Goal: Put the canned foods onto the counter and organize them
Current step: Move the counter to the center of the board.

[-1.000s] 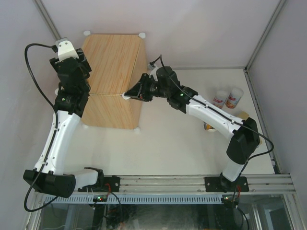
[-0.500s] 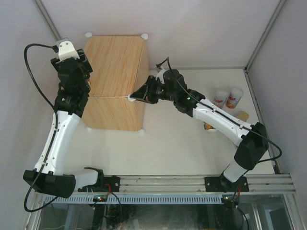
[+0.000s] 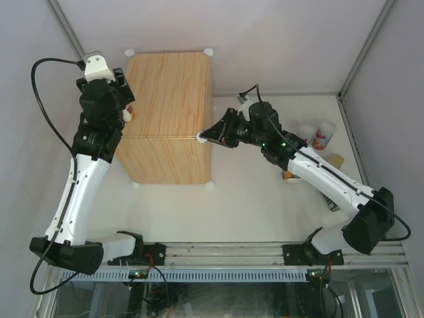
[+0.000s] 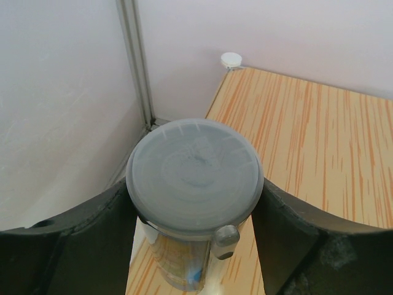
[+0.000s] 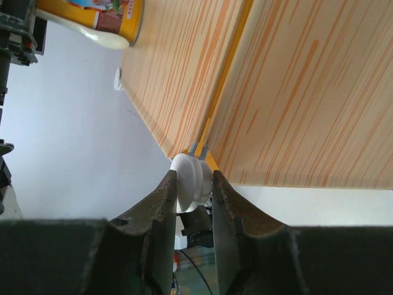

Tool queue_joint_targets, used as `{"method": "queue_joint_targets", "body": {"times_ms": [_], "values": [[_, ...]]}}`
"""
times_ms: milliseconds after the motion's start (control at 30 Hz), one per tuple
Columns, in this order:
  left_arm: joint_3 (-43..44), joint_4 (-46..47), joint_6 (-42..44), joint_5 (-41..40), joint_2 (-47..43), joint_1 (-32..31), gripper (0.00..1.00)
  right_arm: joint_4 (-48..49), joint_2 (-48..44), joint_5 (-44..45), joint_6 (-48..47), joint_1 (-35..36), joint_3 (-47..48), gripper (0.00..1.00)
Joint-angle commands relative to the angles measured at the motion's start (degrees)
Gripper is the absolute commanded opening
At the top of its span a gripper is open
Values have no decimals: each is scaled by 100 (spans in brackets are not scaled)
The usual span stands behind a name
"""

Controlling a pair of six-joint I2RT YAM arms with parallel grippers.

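The counter (image 3: 169,99) is a light wood-grain box with white knobs at its corners, lying at the back left. My left gripper (image 3: 124,111) is shut on a tall can with a grey lid (image 4: 195,175), an orange label and a white spoon. It holds the can upright at the counter's left edge (image 4: 307,153). This can also shows in the right wrist view (image 5: 92,12). My right gripper (image 3: 204,137) is shut on a white knob (image 5: 187,184) at the counter's right side. Two short white-red cans (image 3: 324,135) stand at the far right.
A flat gold tin (image 3: 337,159) lies near the right wall, and another can (image 3: 289,175) shows partly under my right arm. White walls and metal posts close in the table. A knob (image 4: 231,59) marks the counter's far left corner.
The counter has slid to the right with my right gripper holding its knob. My right arm has drawn back to the right. My left gripper with the tall can has shifted slightly right.
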Motion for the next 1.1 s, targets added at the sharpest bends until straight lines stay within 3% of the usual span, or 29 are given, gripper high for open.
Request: {"method": "queue_joint_targets", "body": {"times_ms": [0, 200, 700, 1067], "values": [[781, 163, -114, 381, -2, -253, 0, 42, -620, 42, -161, -236, -155, 0], [1164, -243, -153, 697, 200, -646, 0, -85, -1046, -13, -206, -555, -485, 0], [1121, -722, -188, 638, 190, -1509, 0, -458, -2098, -339, -397, -1454, -1243, 0], [1496, -972, -75, 550, 416, -2075, 0, -1291, -3252, -503, -670, -2232, -1633, 0]]}}
